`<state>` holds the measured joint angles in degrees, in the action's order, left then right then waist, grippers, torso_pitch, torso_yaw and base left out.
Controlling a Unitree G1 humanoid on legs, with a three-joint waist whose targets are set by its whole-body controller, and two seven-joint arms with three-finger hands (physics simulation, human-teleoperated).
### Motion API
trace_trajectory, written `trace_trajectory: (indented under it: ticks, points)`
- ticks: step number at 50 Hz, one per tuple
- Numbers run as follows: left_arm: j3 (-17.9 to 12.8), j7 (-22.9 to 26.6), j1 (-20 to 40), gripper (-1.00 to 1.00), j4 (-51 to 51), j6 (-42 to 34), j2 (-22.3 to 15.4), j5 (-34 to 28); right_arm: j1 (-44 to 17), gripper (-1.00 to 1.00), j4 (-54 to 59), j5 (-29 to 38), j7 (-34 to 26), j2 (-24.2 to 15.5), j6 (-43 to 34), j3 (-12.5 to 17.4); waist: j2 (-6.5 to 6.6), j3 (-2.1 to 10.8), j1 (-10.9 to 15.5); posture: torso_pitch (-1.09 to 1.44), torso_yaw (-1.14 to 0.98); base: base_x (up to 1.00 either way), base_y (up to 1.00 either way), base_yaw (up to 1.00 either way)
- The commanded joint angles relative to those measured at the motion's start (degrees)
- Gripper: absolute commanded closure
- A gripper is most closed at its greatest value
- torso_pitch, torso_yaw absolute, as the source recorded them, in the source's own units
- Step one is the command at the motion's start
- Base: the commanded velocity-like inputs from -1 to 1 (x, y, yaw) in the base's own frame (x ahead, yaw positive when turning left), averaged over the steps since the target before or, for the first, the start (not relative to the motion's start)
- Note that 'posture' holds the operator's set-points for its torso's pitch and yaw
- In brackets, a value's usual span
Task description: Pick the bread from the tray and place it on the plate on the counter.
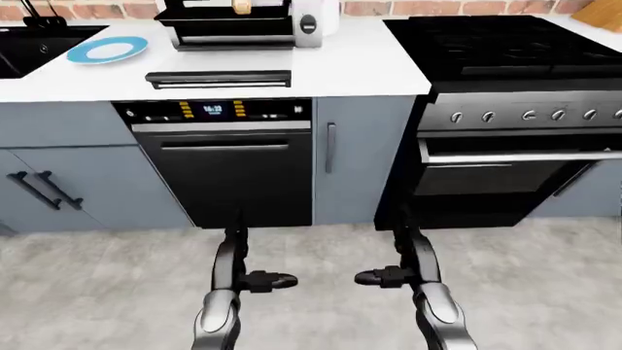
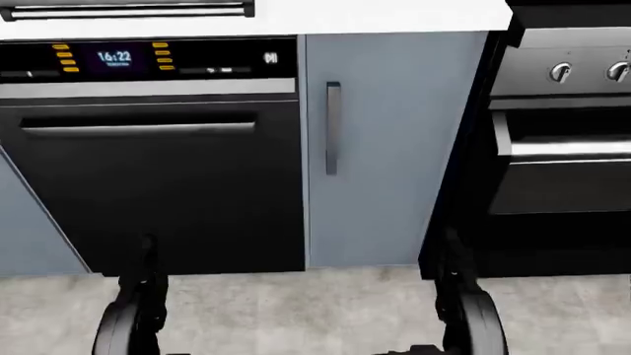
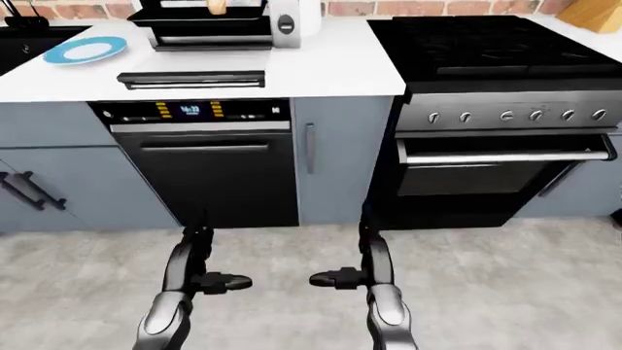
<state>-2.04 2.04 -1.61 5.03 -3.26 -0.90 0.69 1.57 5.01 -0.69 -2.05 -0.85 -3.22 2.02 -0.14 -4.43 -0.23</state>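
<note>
Standing well back from the white surface (image 1: 359,65), the robot held both arms low over the grey floor (image 1: 525,277). The left robot hand (image 1: 270,280) and the right robot hand (image 1: 374,277) pointed forward with a gap between them. Each held nothing. Their fingers looked loosely spread, not pinching anything.

Far off, at the top of the left-eye view, a dark tray (image 1: 225,29) sat on the surface by the brick wall (image 1: 97,10). A small tan bit of bread (image 1: 241,6) showed on it, mostly cut off by the top edge. A white and grey box (image 1: 311,22) stood just right of the tray. Left of the tray lay the blue plate (image 1: 108,49), well apart from the bread. Left of the plate was a black sink (image 1: 39,45).

A long black bar (image 1: 219,78) lay on the near part of the surface, nearer than the tray. Under it was a black dishwasher (image 1: 228,168) with a lit clock (image 2: 113,57) and orange lights. Just right of the dishwasher was a narrow blue door (image 1: 359,160) with a handle (image 2: 332,127). Right of that stood a black stove (image 1: 515,44) with silver knobs (image 1: 530,115) and an oven door (image 1: 505,175). Blue cupboards (image 1: 58,182) with black handles were at the left. A tan block (image 1: 601,13) peeked in at the top right corner.
</note>
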Motion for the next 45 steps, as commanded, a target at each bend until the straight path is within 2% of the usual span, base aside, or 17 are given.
trace_trajectory:
  ticks: [1, 3, 5, 7, 14, 15, 17, 21, 26, 28, 29, 30, 32, 39, 43, 44, 45]
  points:
    - [0.4, 0.5, 1.1, -1.0, -10.6, -1.2, -0.6, -0.2, -2.4, -1.0, -12.0, 0.6, 0.8, -1.1, -3.7, 0.6, -0.45, 0.05, -0.1, 0.0, 0.0, 0.0, 0.0, 0.0]
    - [-0.1, 0.5, 1.6, -1.0, -14.8, -5.2, -0.8, -0.3, -3.6, -1.0, -15.7, 1.4, 0.9, -1.1, -7.2, 0.5, -0.13, 3.81, 0.6, 0.0, 0.0, 0.0, 0.0, 0.0]
    - [-0.4, 0.9, 1.8, -1.0, -18.5, -8.6, -0.7, 0.3, -4.3, -1.0, -16.8, 1.5, 0.9, -1.0, -8.4, 0.7, -0.43, 1.3, 0.4, 0.0, 0.0, 0.0, 0.0, 0.0]
    - [-0.8, 1.0, 2.3, -1.0, -20.9, -10.5, -0.8, 0.4, -5.0, -1.0, -17.9, 2.1, 0.4, -1.3, -9.8, 0.5, -0.44, 3.88, 0.5, 0.0, 0.0, 0.0, 0.0, 0.0]
    - [-1.9, 0.6, 6.6, -1.0, -25.6, -16.7, -1.5, 1.2, -8.2, -1.0, -22.7, 2.1, -0.4, -1.8, -15.4, 1.2, -0.25, 5.02, 0.6, 0.0, 0.0, 0.0, 0.0, 0.0]
    - [-2.1, 0.6, 7.5, -1.0, -26.3, -17.8, -1.8, 1.2, -8.6, -1.0, -24.0, 1.3, -0.5, -1.6, -16.1, 1.6, 0.08, 5.98, 0.5, 0.0, 0.0, 0.0, 0.16, 0.0]
    - [-2.5, 0.5, 8.7, -1.0, -27.7, -19.5, -2.1, 1.3, -9.1, -1.0, -25.2, 1.8, -0.5, -2.0, -17.4, 1.5, -1.66, 4.43, 0.1, 0.0, 0.0, 0.03, 0.5, 0.0]
    - [-3.3, 0.4, 10.3, -1.0, -30.0, -21.9, -2.9, 1.4, -10.2, -1.0, -28.4, 1.6, -0.9, -2.5, -20.5, 2.4, -2.58, 5.09, -0.3, 0.0, 0.0, 0.05, 0.49, 0.0]
    - [-5.0, 0.2, 12.8, -1.0, -33.6, -26.4, -4.1, 2.2, -11.7, -1.0, -31.1, 1.5, -1.1, -2.9, -23.4, 2.6, 0.94, 3.49, -1.3, 0.0, 0.0, 0.11, 0.49, 0.0]
    - [-5.3, 0.1, 13.5, -1.0, -35.4, -28.2, -4.4, 2.6, -12.8, -1.0, -31.4, 1.6, -1.0, -2.9, -24.3, 2.4, 4.17, 4.04, -1.4, 0.0, 0.0, 0.13, 0.49, 0.0]
    - [-5.5, 0.0, 13.8, -1.0, -36.0, -28.6, -4.5, 2.8, -13.6, -1.0, -30.9, 1.7, -0.8, -3.0, -24.4, 2.4, 7.38, 4.98, -1.1, 0.0, 0.0, 0.14, 0.49, 0.0]
    - [-5.7, 0.0, 14.3, -1.0, -37.1, -29.8, -4.8, 3.0, -15.3, -1.0, -29.9, 2.0, -0.5, -3.1, -24.7, 2.2, 4.6, 4.22, -0.7, 0.0, 0.0, 0.15, 0.49, 0.0]
    - [-6.2, -0.2, 15.4, -1.0, -37.7, -30.8, -5.2, 3.4, -17.7, -1.0, -29.0, 2.1, -0.1, -3.4, -25.3, 2.1, 4.26, 3.52, -0.5, 0.0, 0.0, 0.15, 0.49, 0.0]
    - [-7.6, -0.8, 18.6, -1.0, -38.7, -32.9, -6.9, 4.3, -23.2, -1.0, -30.6, 2.4, -0.8, -4.7, -29.9, 2.3, 0.0, 2.83, 0.0, 0.0, 0.0, 0.15, 0.49, 0.0]
    - [-8.1, -1.4, 21.3, -1.0, -40.2, -35.5, -7.9, 5.3, -25.4, -1.0, -32.9, 2.0, -1.0, -5.3, -32.7, 2.7, -3.51, 3.19, 0.0, 0.0, 0.0, 0.16, 0.49, 0.0]
    - [-8.2, -1.6, 21.6, -1.0, -40.4, -36.0, -8.1, 5.5, -25.6, -1.0, -33.2, 2.0, -1.0, -5.4, -33.1, 2.6, -1.55, 3.25, -0.8, 0.0, 0.0, 0.16, 0.49, 0.0]
    - [-8.5, -1.7, 22.5, -1.0, -40.9, -36.7, -8.5, 5.8, -26.1, -1.0, -34.0, 2.1, -1.3, -5.7, -34.1, 2.6, -2.84, 3.47, -0.2, 0.0, 0.0, 0.17, 0.49, 0.0]
